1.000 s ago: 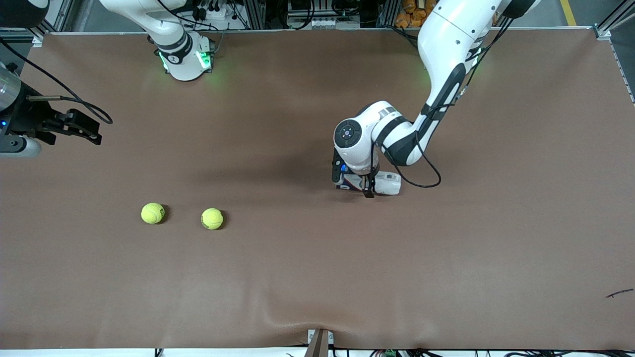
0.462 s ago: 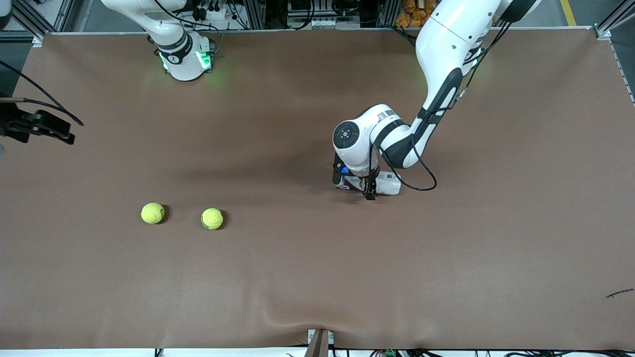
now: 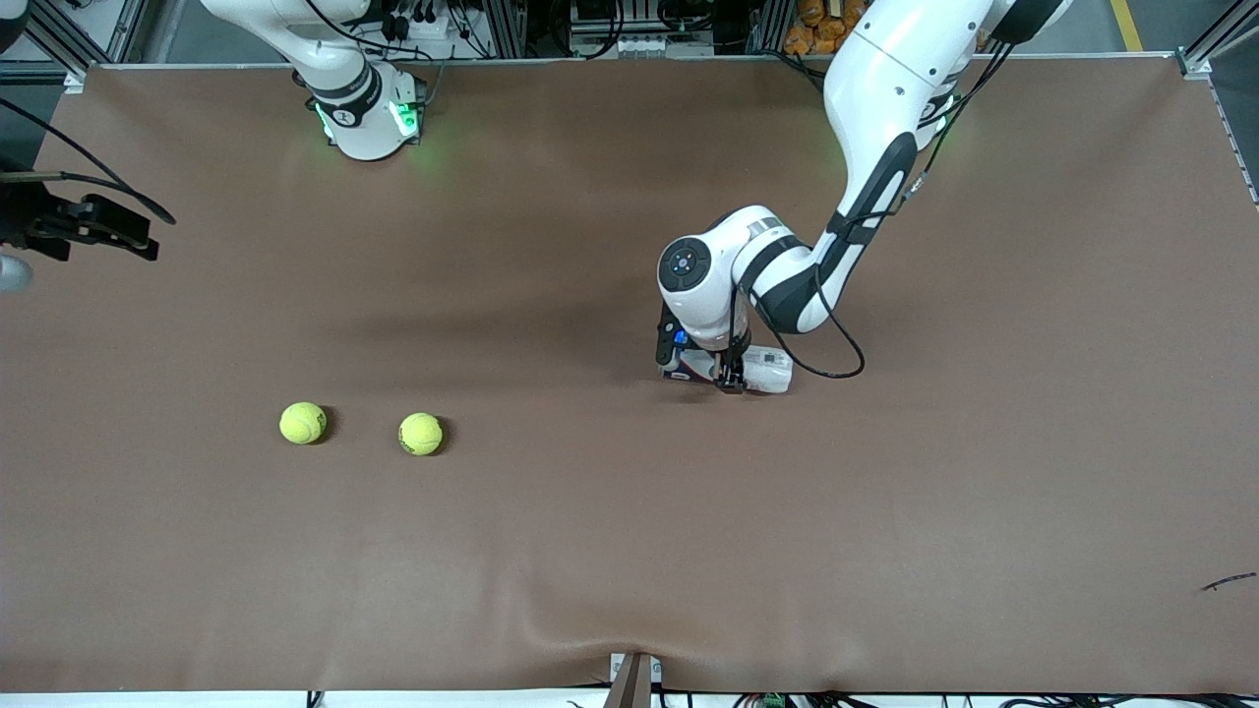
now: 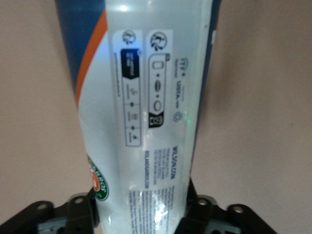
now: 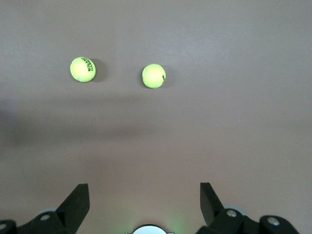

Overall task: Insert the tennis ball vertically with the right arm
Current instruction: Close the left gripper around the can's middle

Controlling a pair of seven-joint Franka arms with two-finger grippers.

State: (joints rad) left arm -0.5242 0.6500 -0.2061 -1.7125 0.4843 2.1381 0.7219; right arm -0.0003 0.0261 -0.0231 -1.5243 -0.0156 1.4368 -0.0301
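From the front view we see two tennis balls on the brown table, one (image 3: pixel 302 423) toward the right arm's end and the other (image 3: pixel 421 434) beside it, nearer the middle. Our right gripper (image 3: pixel 123 234) hangs over the table edge at that end, but it is no closer to the balls than the left gripper (image 3: pixel 729 378), which sits low on the ball can (image 3: pixel 762 370) lying on its side. In the left wrist view the can (image 4: pixel 151 112) runs lengthwise between the fingers (image 4: pixel 80 209), clamped. In the right wrist view our spread, empty fingers (image 5: pixel 75 204) look down at both balls (image 5: pixel 83 69) (image 5: pixel 153 76) ahead.
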